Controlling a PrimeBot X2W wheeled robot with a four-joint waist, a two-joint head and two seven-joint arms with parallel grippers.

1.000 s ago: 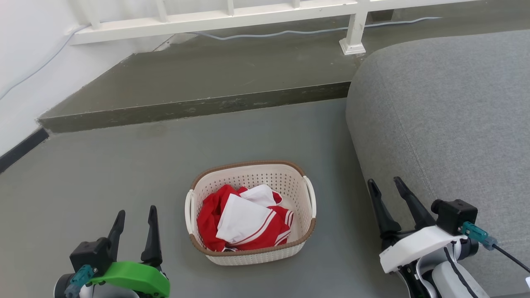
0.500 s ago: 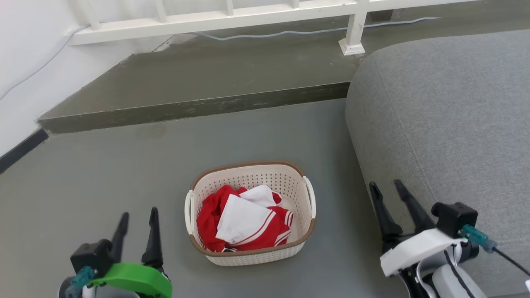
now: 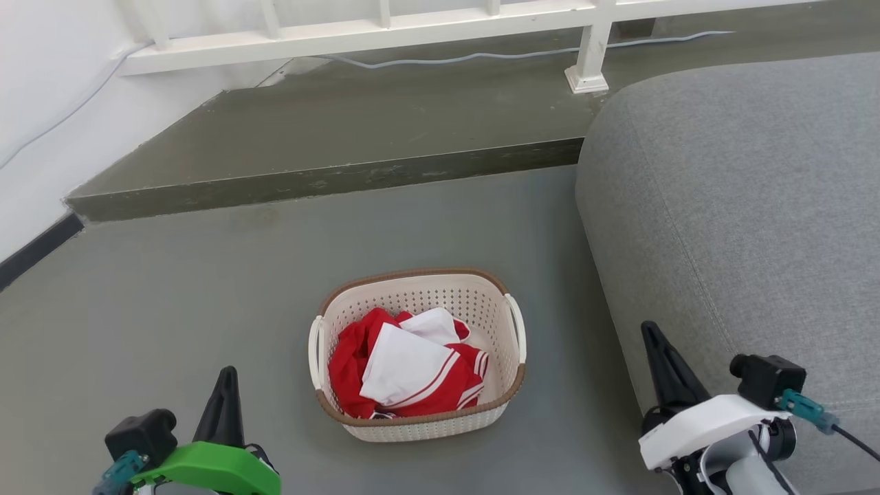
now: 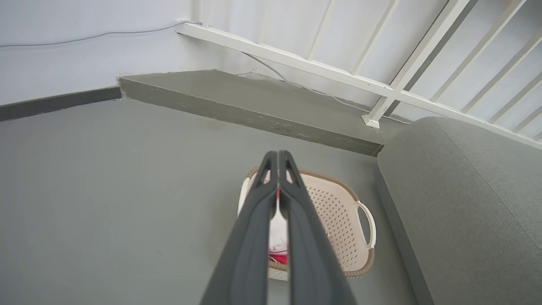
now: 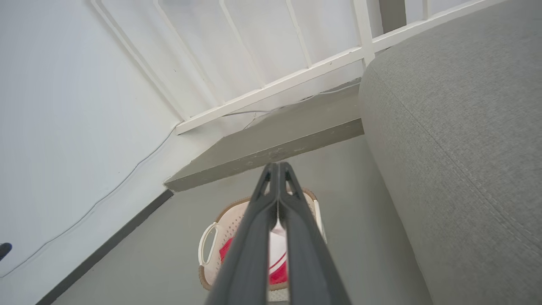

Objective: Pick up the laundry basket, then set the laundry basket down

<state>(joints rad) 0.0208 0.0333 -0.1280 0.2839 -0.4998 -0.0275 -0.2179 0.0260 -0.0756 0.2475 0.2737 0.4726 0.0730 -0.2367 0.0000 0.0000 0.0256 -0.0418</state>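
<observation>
On the grey floor [image 3: 206,295], seen from the head, the laundry basket [image 3: 440,297] stands upright, just beside the grey sofa [image 3: 742,206] but apart from it. It holds a crumpled red and white garment [image 3: 405,368] that covers most of its bottom and lies below the brown rim. A white handle [image 3: 315,350] shows on each short side. The left tool [image 3: 227,377] is at the lower left, well clear of the basket, its two fingers pressed together into one dark point and holding nothing. The right tool [image 3: 650,331] is at the lower right in front of the sofa, likewise closed and empty. Both arms are cut off by the bottom edge. Beyond the basket lie a raised step [image 3: 344,124] and a white railing [image 3: 385,31].

From the left wrist, the left tool [image 4: 277,155] is closed, tips touching. Its fingers cross the basket [image 4: 334,212] and hide its middle; one handle [image 4: 366,224] shows, and a red sliver of the garment [image 4: 277,256].

From the right wrist, the right tool [image 5: 277,166] is closed too. The basket [image 5: 228,224] lies behind the fingers, its lower part just inside the frame's edge; the garment [image 5: 228,256] is partly hidden.
</observation>
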